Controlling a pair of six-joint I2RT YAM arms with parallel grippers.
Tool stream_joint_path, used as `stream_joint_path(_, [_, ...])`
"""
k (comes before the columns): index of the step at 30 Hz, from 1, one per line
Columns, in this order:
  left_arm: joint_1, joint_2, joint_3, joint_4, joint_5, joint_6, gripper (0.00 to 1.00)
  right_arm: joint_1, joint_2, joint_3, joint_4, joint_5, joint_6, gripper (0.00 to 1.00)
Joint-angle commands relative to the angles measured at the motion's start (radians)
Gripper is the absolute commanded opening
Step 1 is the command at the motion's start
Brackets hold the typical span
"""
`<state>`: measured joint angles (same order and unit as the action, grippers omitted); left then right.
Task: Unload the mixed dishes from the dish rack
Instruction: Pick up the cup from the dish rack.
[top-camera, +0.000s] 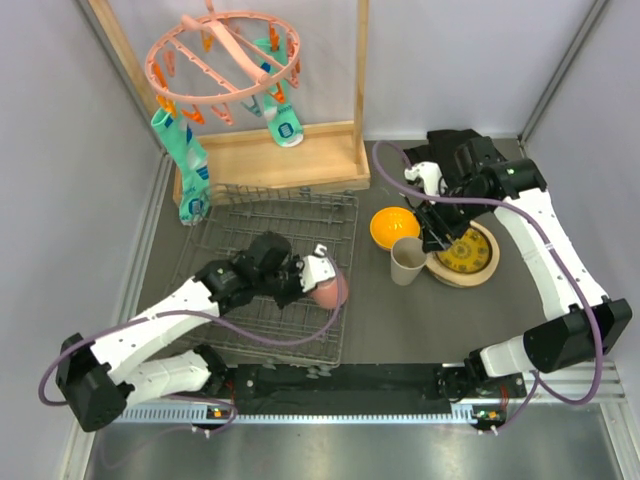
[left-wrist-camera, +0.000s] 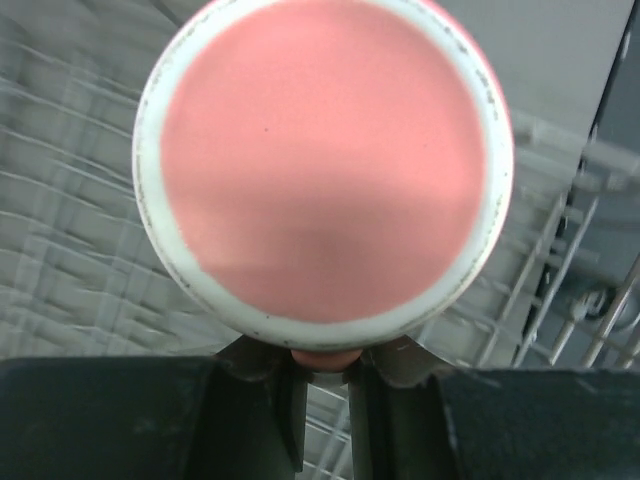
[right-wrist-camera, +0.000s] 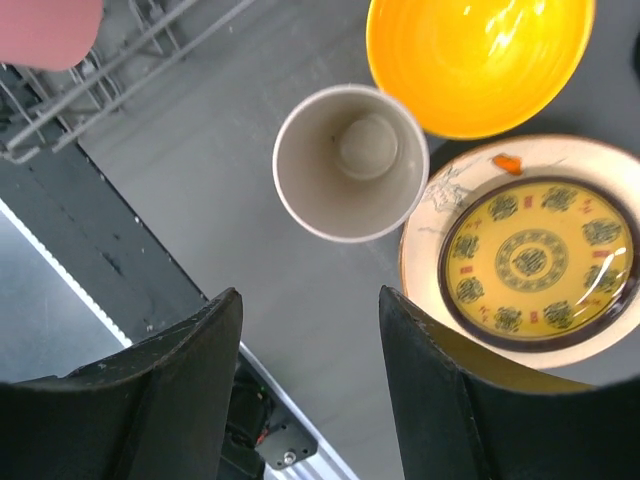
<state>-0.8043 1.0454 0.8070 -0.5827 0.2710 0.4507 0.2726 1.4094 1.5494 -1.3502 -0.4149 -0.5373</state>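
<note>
My left gripper holds the mug over the right part of the dish rack, which lies on the left of the table. A wooden frame stands behind the rack. Right of the rack stands the cup, with the bowl just behind it. To the cup's right a small plate lies on a larger plate. My right gripper hangs above the cup and plates.

No lettering, number or brand can be read anywhere. The small yellow plate carries rings of round medallions, possibly stylised characters, too small to make out. The green socks bear dark blue patches, blurred.
</note>
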Motion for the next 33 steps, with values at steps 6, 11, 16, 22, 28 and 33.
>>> stream_joint_path(6, [0.23, 0.116, 0.423, -0.092, 0.391, -0.158, 0.0, -0.004, -0.03, 0.121, 0.092, -0.1, 0.043, 0.56])
stream_joint_path(11, [0.353, 0.169, 0.521, -0.056, 0.64, -0.321, 0.0, -0.004, -0.072, 0.132, 0.181, -0.145, 0.066, 0.57])
stream_joint_path(16, [0.421, 0.209, 0.489, 0.235, 0.94, -0.688, 0.0, -0.003, -0.156, 0.069, 0.417, -0.232, 0.105, 0.57])
stream_joint_path(22, [0.45, 0.291, 0.33, 1.315, 1.045, -1.625, 0.0, 0.014, -0.185, 0.08, 0.577, -0.228, 0.19, 0.55])
stream_joint_path(28, [0.462, 0.404, 0.313, 1.724, 0.998, -2.009, 0.0, 0.059, -0.202, 0.077, 0.652, -0.173, 0.22, 0.55])
stream_joint_path(33, [0.468, 0.449, 0.311, 1.821, 0.955, -2.11, 0.0, 0.063, -0.185, 0.08, 0.706, -0.2, 0.295, 0.55])
